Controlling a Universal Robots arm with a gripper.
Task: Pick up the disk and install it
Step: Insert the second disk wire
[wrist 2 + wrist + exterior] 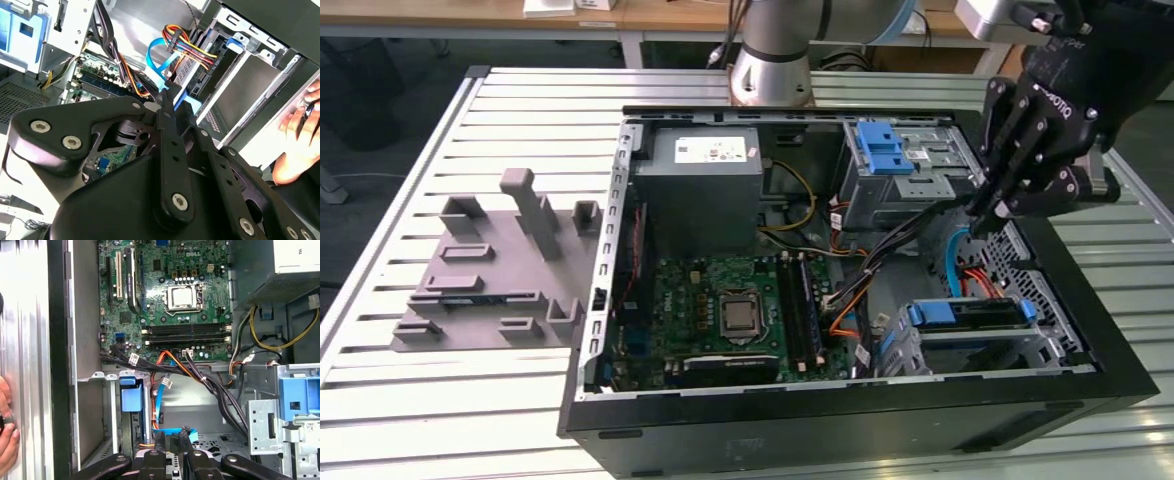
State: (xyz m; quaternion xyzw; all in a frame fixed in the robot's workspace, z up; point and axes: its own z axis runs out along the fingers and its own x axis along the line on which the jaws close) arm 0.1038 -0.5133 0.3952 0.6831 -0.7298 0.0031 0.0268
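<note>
Disk point(970, 313), stiff and probably fragile, best taken by its blue bracket, sits in the lower bay of the case, while the gripper point(987, 210) hovers nearby, its fingers seemingly closed on nothing.

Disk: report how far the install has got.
Looks done: the disk sits in a bay of the case, at the exterior view's right, with its blue bracket showing. In hand: nothing; the gripper hangs shut above that bay, apart from the disk. Left: I cannot tell whether the disk is fully seated or cabled.
</note>
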